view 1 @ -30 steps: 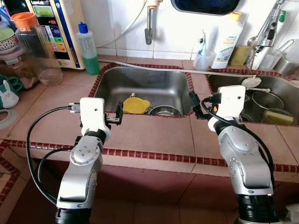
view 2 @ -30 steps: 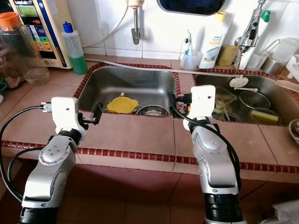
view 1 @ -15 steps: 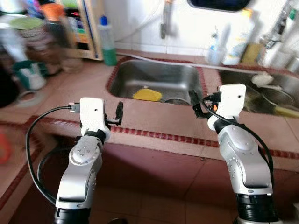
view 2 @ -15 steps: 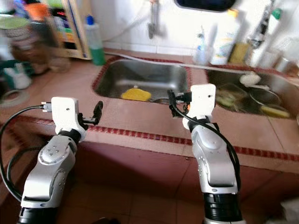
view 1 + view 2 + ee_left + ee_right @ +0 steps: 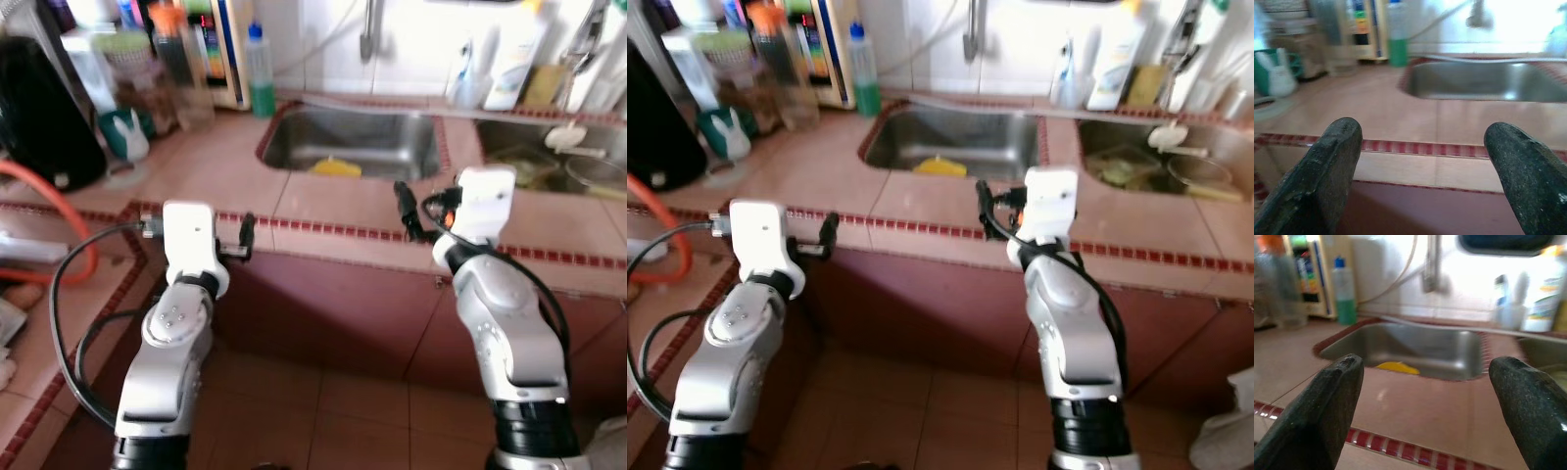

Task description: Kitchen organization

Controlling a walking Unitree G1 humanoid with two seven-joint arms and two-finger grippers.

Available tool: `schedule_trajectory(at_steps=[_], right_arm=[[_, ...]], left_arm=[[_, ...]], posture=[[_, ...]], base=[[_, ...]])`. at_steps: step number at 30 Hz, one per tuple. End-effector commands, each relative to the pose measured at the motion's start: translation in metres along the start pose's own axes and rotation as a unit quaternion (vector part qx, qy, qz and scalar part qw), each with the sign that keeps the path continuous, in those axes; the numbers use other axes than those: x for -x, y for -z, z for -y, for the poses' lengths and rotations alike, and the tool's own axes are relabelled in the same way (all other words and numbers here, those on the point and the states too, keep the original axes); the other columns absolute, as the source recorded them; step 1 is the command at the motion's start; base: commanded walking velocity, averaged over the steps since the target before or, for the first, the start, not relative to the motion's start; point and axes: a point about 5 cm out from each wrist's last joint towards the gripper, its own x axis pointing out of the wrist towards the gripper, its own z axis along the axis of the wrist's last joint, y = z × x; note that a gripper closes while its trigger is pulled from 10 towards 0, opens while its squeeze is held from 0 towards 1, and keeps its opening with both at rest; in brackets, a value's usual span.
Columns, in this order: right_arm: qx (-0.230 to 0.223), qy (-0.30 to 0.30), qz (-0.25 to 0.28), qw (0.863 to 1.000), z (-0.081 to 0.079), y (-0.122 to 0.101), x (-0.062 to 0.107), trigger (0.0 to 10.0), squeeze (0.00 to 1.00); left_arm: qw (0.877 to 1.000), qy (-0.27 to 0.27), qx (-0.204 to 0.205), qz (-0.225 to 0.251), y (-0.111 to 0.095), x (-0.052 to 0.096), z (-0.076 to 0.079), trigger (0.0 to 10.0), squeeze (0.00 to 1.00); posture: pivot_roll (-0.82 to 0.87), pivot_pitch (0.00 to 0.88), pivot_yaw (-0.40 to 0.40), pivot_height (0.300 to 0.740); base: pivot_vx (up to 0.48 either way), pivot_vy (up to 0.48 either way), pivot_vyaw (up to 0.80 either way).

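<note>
A tiled kitchen counter (image 5: 323,201) with a red trim edge stands in front of me. Its left steel sink (image 5: 392,147) holds a yellow dish (image 5: 336,167), also seen in the right wrist view (image 5: 1397,367). The right sink (image 5: 534,157) holds several dishes. My left gripper (image 5: 1425,161) is open and empty, held before the counter's front edge. My right gripper (image 5: 1425,396) is open and empty too, at the same height, facing the left sink. Both fingertips stand short of the counter.
A green-filled bottle (image 5: 260,73), jars and a water appliance stand at the back left. A white rabbit figure (image 5: 132,137) and a large black object (image 5: 44,127) sit on the left counter, with an orange hose (image 5: 59,211) below it. Brown floor tiles lie underneath.
The whole picture has shifted: the camera has drawn back from the counter, which now lies farther off, and the floor shows. Both arms keep the same pose, with grippers open.
</note>
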Motion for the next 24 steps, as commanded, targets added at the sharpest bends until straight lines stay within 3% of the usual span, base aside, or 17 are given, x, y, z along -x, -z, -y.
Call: schedule_trajectory(at_steps=[1,9,24], right_arm=[[-0.003,-0.005,0.007,1.000,-0.0032,-0.0029,-0.0007,10.0,0.00],[-0.001,-0.008,0.009,1.000,-0.0034,-0.0036,-0.0021,10.0,0.00],[-0.002,-0.009,0.004,1.000,-0.0050,-0.0019,-0.0023,10.0,0.00]], left_arm=[[1.000,-0.009,-0.002,-0.001,-0.0014,-0.0009,-0.0057,10.0,0.00],[1.000,-0.010,-0.003,0.000,-0.0015,-0.0011,-0.0050,10.0,0.00],[1.000,-0.010,0.006,-0.004,0.0020,-0.0041,-0.0038,10.0,0.00]], posture=[[-0.02,0.022,0.035,0.740],[-0.02,0.020,0.031,0.740],[-0.02,0.027,0.030,0.740]], base=[[-0.255,0.000,0.00],[-0.256,0.000,0.00],[0.000,0.000,-0.03]])
